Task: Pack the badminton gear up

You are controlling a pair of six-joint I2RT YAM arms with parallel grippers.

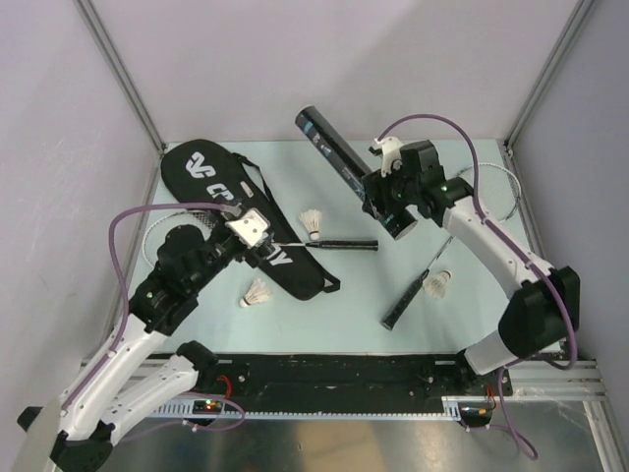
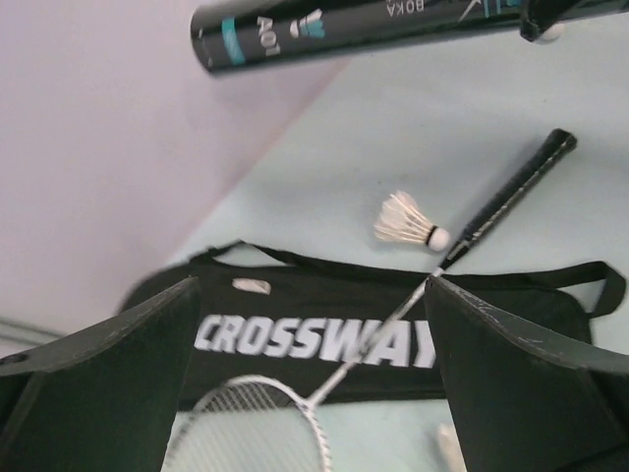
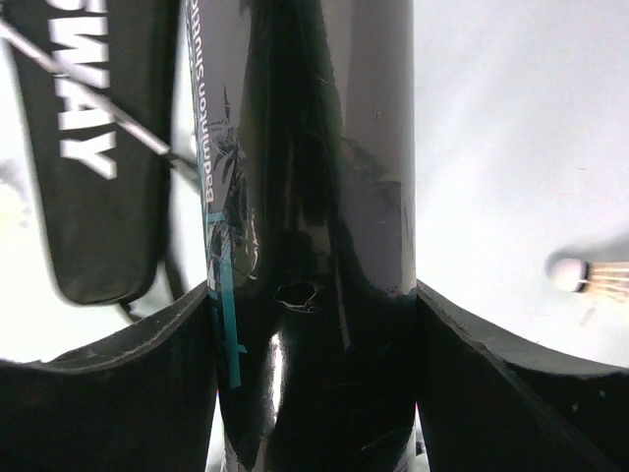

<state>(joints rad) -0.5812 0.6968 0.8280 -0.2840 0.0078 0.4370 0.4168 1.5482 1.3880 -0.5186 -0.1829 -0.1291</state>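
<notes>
My right gripper [image 1: 386,202] is shut on the dark teal-printed tube [image 1: 344,162] and holds it tilted above the table; in the right wrist view the tube [image 3: 314,177] fills the gap between both fingers. My left gripper [image 1: 253,234] is open and empty, hovering over the black CROSSWAY bag [image 1: 211,182], which lies flat. One racket lies across the bag, its handle [image 1: 344,243] to the right and its head [image 2: 246,423] below my left gripper [image 2: 310,393]. A second racket's handle [image 1: 405,300] lies at the right. White shuttlecocks lie by the first handle [image 1: 313,223], by the bag's near end [image 1: 257,292] and by the second racket [image 1: 438,285].
Grey walls with metal posts close in the teal table [image 1: 334,315] at the back and sides. A black rail [image 1: 324,374] runs along the near edge between the arm bases. The second racket's head [image 1: 501,192] lies near the right wall, under the right arm.
</notes>
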